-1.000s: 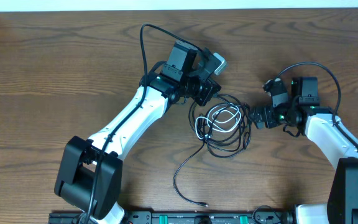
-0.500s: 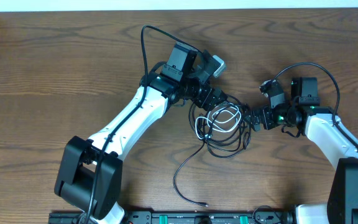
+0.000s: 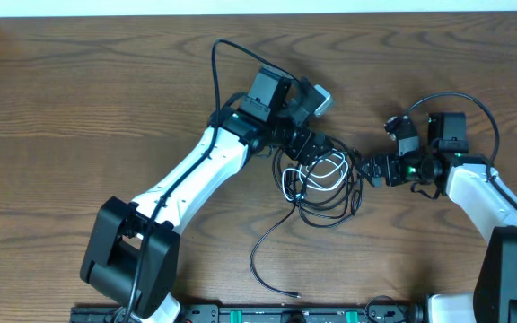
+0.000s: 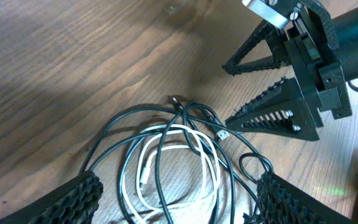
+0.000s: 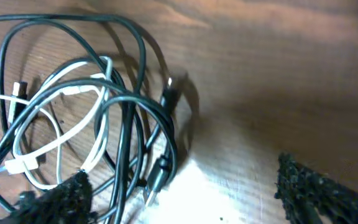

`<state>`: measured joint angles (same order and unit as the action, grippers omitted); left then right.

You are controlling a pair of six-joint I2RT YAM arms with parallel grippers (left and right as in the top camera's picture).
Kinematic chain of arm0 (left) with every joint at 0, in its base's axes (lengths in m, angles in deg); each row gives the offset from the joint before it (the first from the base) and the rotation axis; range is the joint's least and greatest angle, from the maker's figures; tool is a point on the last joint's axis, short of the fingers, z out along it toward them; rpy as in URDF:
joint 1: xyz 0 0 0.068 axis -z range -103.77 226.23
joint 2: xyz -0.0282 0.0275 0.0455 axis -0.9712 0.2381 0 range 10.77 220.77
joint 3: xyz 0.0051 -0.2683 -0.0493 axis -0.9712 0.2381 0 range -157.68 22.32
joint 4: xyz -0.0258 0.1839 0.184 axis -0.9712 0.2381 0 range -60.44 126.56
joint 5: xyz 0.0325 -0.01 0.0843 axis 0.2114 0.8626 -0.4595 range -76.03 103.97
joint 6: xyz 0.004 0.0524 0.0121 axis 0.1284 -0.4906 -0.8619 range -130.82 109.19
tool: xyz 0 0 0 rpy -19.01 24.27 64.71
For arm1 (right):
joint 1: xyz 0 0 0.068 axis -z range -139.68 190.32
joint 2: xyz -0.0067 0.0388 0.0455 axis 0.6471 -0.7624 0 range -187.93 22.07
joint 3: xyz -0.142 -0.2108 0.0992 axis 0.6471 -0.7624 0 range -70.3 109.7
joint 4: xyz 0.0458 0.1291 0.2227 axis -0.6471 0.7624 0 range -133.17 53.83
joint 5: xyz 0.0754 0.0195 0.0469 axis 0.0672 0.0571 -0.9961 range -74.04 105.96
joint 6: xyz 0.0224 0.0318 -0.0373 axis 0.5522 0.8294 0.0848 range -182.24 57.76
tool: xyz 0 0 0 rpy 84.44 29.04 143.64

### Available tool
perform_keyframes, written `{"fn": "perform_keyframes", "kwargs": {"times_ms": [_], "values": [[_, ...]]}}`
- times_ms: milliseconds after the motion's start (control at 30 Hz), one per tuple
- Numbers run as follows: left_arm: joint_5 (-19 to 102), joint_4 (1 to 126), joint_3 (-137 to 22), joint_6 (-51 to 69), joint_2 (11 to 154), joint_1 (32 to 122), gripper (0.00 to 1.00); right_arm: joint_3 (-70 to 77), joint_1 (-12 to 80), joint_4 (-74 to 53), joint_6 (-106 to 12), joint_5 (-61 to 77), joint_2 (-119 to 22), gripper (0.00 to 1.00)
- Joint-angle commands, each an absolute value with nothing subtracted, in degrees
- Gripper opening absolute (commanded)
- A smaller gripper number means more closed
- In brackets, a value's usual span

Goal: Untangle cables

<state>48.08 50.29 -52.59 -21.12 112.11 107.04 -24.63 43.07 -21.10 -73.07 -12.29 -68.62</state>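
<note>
Left gripper (image 3: pixel 319 148): jaws released, spread wide, nothing pinched. In the left wrist view both of its fingers (image 4: pixel 79 196) sit at the bottom corners, with the cables (image 4: pixel 166 155) lying on the table between and just ahead of them. Whether the tips touch a strand, cannot tell.

Cables are one knotted bundle of overlapping loops, flat on the wooden table (image 3: pixel 79 108), between the two grippers. Mostly black cords. The white cable (image 4: pixel 145 168) is looped inside the black ones, roughly centred between the left jaws. A black plug end (image 4: pixel 176 99) pokes out at the far edge of the bundle, ahead of the left jaws and pointing toward the right gripper. One loose black tail (image 3: pixel 263 247) runs out of the bundle to the near side, well away from both sets of jaws, and ends in a small plug (image 3: pixel 294 294).

Right gripper (image 3: pixel 366 169): jaws also released, wide apart, holding nothing. It faces the left gripper across the bundle, tips just beside the bundle's right edge. In the right wrist view the loops lie ahead of and over its left finger (image 5: pixel 67 193). The gap toward the other finger is mostly bare wood. Two black plug ends (image 5: pixel 166 93) lie between the jaws, nearer the left finger.
</note>
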Motion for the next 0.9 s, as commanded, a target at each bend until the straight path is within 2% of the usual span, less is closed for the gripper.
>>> {"fn": "perform_keyframes", "kwargs": {"times_ms": [0, 400, 600, 867], "values": [[47.75, 50.24, -51.72, -21.93, 110.75, 107.17, 0.8, -24.45, 43.64, -18.61, -72.59, -7.81, -68.17, 0.89], [47.78, 48.76, -51.72, -22.13, 110.75, 107.17, 0.81, -25.09, 42.85, -21.89, -72.52, -4.94, -73.35, 0.87], [47.75, 48.76, -51.72, -22.56, 110.75, 107.17, 0.81, -25.09, 42.28, -27.38, -70.01, -6.32, -77.59, 0.86], [47.75, 48.71, -51.72, -22.59, 110.75, 107.17, 0.8, -25.09, 39.29, -27.97, -69.99, -10.14, -77.74, 0.86]]}}
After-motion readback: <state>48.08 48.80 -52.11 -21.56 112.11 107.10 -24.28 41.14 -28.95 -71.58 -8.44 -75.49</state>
